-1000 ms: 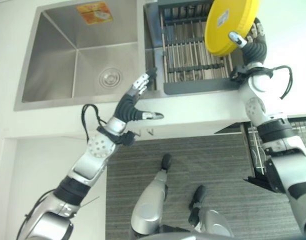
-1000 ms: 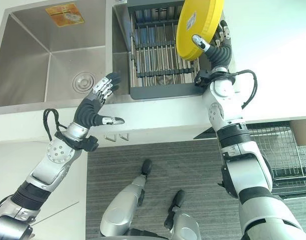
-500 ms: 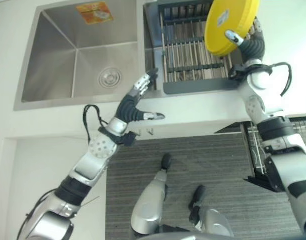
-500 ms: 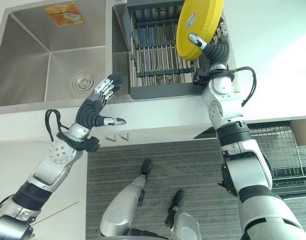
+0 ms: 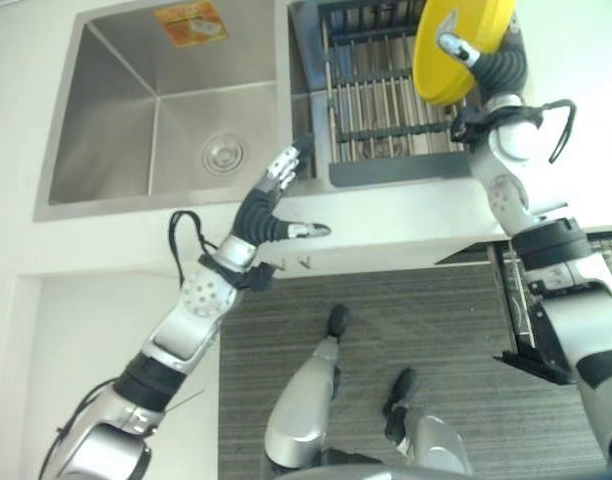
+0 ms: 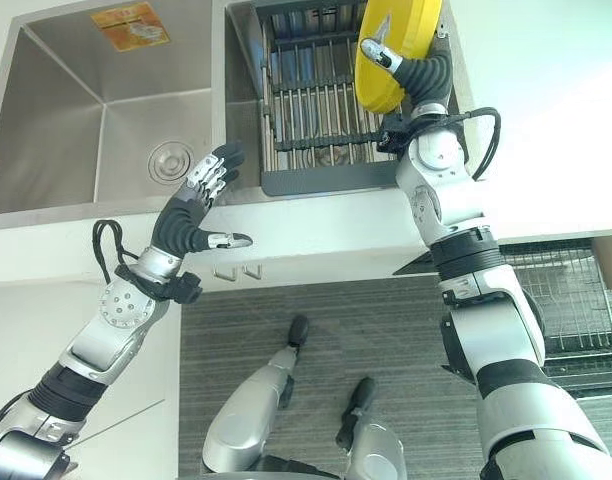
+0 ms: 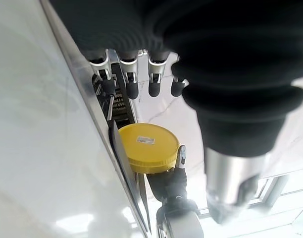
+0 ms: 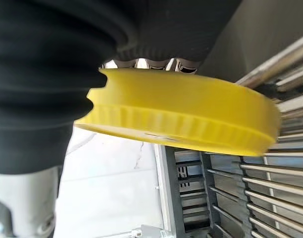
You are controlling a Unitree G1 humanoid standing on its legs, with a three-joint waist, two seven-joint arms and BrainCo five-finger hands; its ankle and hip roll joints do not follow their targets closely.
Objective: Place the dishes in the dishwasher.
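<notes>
On the far left of the white counter (image 6: 316, 225): a steel sink (image 6: 96, 130), sunk into the top, with a round drain (image 6: 170, 161) in its floor and an orange sticker (image 6: 126, 16) on its far wall.

Near edge of the counter, just right of the sink: the robot's left hand (image 6: 198, 200), raised above the counter edge, fingers straight and spread, thumb (image 6: 229, 240) pointing right, grasping nothing. The fingertips reach toward the near left corner of the rack next door; whether they touch it cannot be told.

Centre, right of the sink: a dark grey dish rack (image 6: 316, 100) set into a second steel basin, its floor made of parallel metal bars running near to far. The part of the rack that shows has nothing standing in it.

Above the far right corner of the rack: a yellow plate (image 6: 391, 45), round, with a ribbed rim and a small label on its underside, tilted steeply on edge. It hangs over the rack bars, and contact with them cannot be made out.

On the plate: the right hand (image 6: 386, 58), clasped round its rim, thumb across the near face, fingers behind the far face.

Lower right, below the counter: an open dishwasher basket (image 6: 576, 310) of wire, over a grey striped floor (image 6: 316, 330).
</notes>
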